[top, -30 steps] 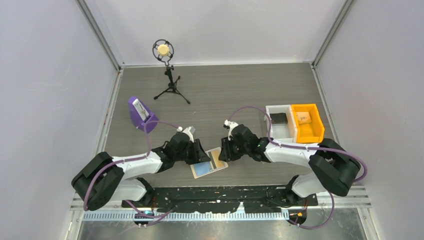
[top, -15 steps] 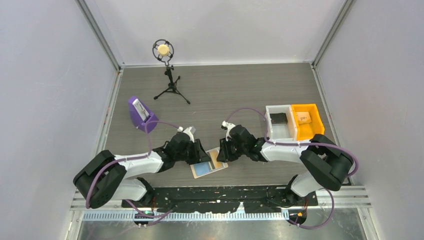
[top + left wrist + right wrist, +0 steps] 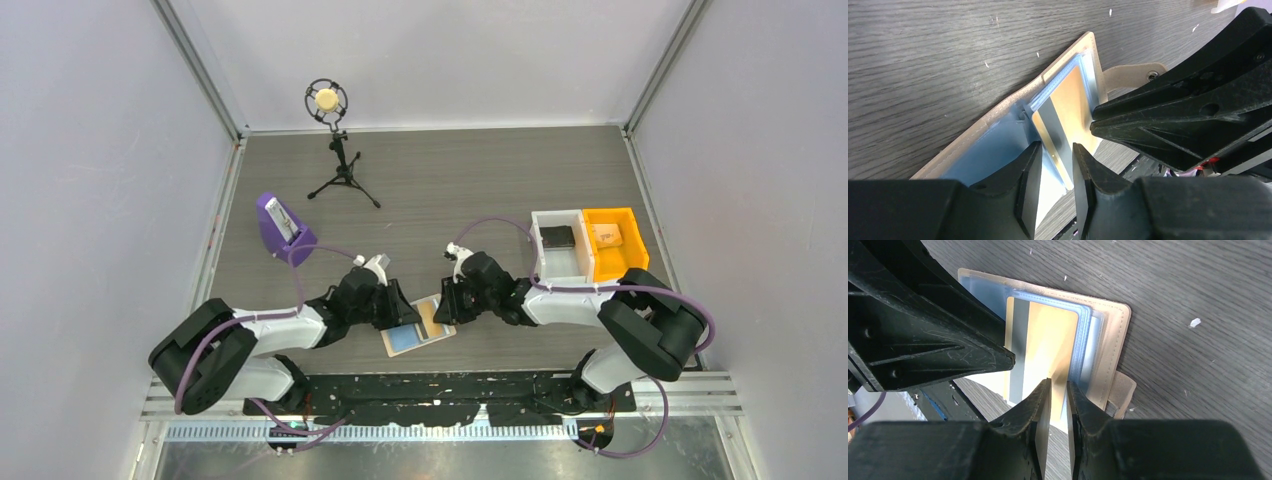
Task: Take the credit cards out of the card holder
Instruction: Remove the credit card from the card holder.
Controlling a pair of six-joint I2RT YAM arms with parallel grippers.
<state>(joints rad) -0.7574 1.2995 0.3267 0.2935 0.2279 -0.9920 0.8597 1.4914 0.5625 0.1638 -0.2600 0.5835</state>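
The card holder (image 3: 404,341) lies open on the table between both grippers, tan outside (image 3: 998,112), light blue inside (image 3: 1113,340). An orange-yellow credit card (image 3: 432,318) with a grey stripe lies in its sleeves (image 3: 1070,100) (image 3: 1048,340). My left gripper (image 3: 398,310) (image 3: 1055,150) stands open, its tips down on the blue lining and the card's stripe edge. My right gripper (image 3: 445,303) (image 3: 1058,382) comes from the opposite side. Its jaws are a narrow gap apart over the card's near end, with nothing visibly clamped. Other cards are hidden.
A purple wedge stand (image 3: 280,228) sits at the left. A microphone on a tripod (image 3: 335,150) stands at the back. A white bin (image 3: 558,245) and an orange bin (image 3: 613,245) stand side by side at the right.
My right gripper has edged slightly left toward the card holder and its arm has shifted. The left arm and the card holder stay where they were.
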